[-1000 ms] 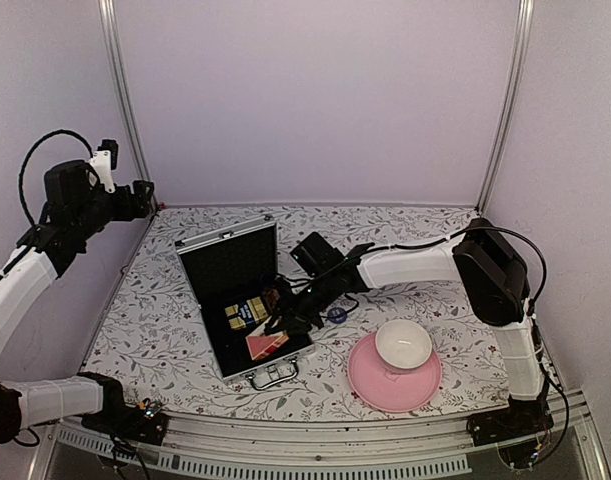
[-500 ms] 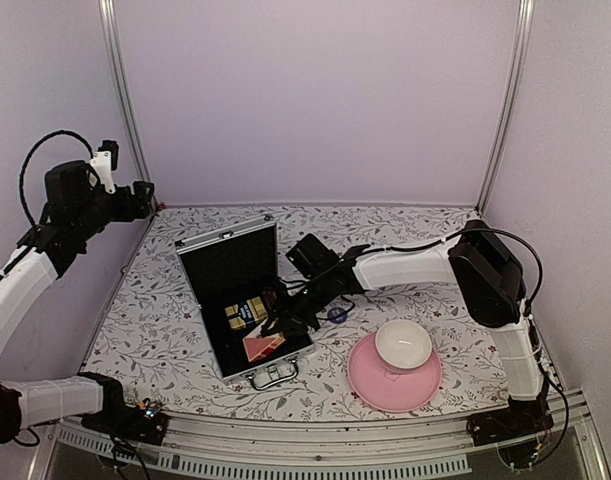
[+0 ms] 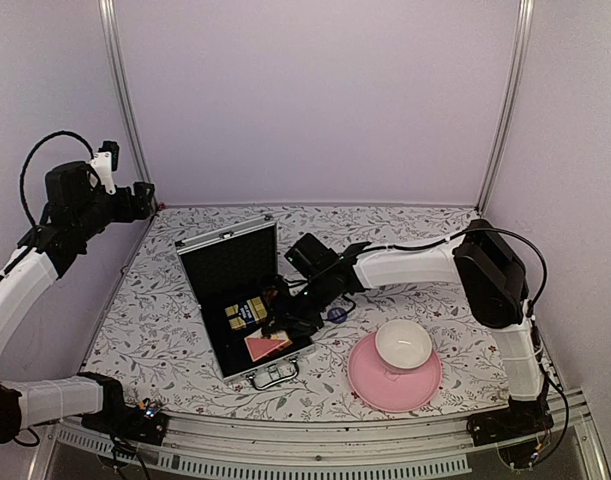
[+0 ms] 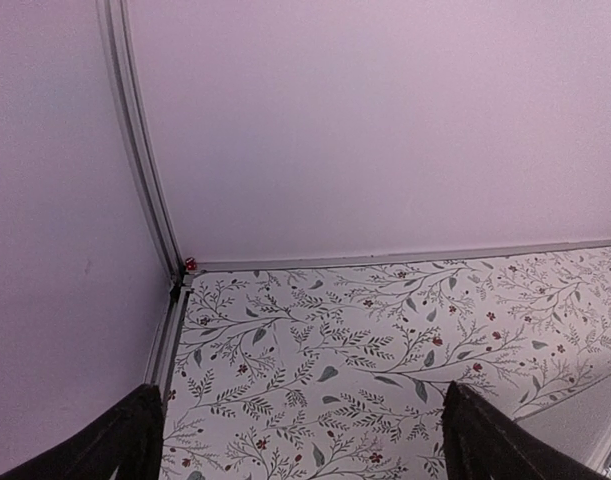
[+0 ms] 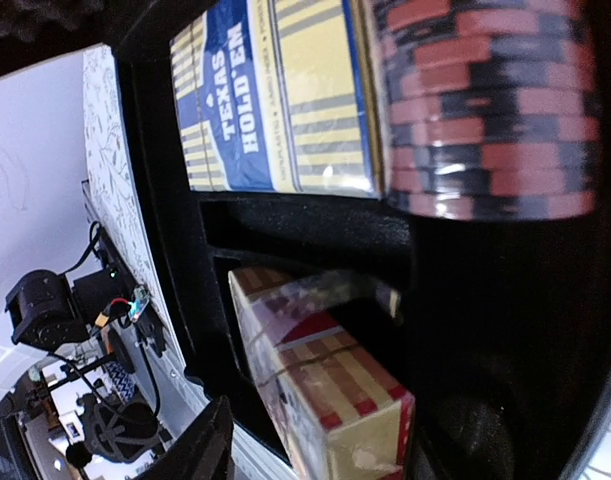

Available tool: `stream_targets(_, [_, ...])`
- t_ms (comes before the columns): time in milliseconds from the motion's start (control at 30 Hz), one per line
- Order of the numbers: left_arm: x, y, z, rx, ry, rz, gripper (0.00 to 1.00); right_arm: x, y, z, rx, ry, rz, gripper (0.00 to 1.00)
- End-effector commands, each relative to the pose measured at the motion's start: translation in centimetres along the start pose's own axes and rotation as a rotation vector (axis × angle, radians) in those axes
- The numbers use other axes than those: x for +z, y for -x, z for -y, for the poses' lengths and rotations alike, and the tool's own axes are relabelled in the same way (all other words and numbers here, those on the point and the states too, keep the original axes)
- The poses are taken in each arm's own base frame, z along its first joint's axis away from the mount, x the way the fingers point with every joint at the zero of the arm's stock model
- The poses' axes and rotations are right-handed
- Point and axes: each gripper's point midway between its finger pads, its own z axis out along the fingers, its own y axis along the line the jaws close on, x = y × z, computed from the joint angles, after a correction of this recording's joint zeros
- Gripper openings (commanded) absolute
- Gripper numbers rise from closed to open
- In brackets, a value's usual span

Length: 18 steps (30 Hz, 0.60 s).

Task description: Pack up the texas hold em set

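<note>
My right arm rises from its base at the near right corner, bends at the elbow and stretches its forearm left across the table [image 3: 165,300], putting the right tool [image 3: 285,308] low over the right edge of the open silver briefcase [image 3: 230,262]. From above I cannot tell how wide that tool stands.

Its wrist camera shows only one finger [image 5: 210,445] clearly, at lower left, but looks straight into the black-lined compartments. The gold-and-dark card box [image 5: 275,95] lies touching the dark red chip stack [image 5: 485,100], and the red card box [image 5: 325,380] sits tilted in the next compartment. The overhead view hides the chips beneath the tool.

My left arm is raised high at the left wall, and the left tool [image 3: 143,200] aims at the far left corner. Its fingertips [image 4: 125,440] are spread wide, with only floral tabletop between them.

The blue round disc [image 3: 336,314] lies on the table just right of the case, close under the right forearm. Nearer me, a white bowl [image 3: 403,343] sits on a pink plate [image 3: 370,385].
</note>
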Motion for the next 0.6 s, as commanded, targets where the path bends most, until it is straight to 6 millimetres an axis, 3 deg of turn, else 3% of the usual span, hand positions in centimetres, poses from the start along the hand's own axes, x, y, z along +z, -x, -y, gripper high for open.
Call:
stream_targets(0, [0.3, -0.5, -0.4, 0.013, 0.018, -0.009, 0.97, -3.3, 0.9, -2.0, -0.078, -0.052, 0.094, 0.60])
stream_targets(167, [0.3, -0.5, -0.4, 0.013, 0.019, -0.011, 0.97, -4.9, 1.7, -2.1, -0.135, -0.106, 0.152, 0.63])
stream_targets(567, [0.5, -0.8, -0.5, 0.014, 0.023, -0.018, 0.97, -3.8, 1.4, -0.7, -0.146, -0.145, 0.115, 0.37])
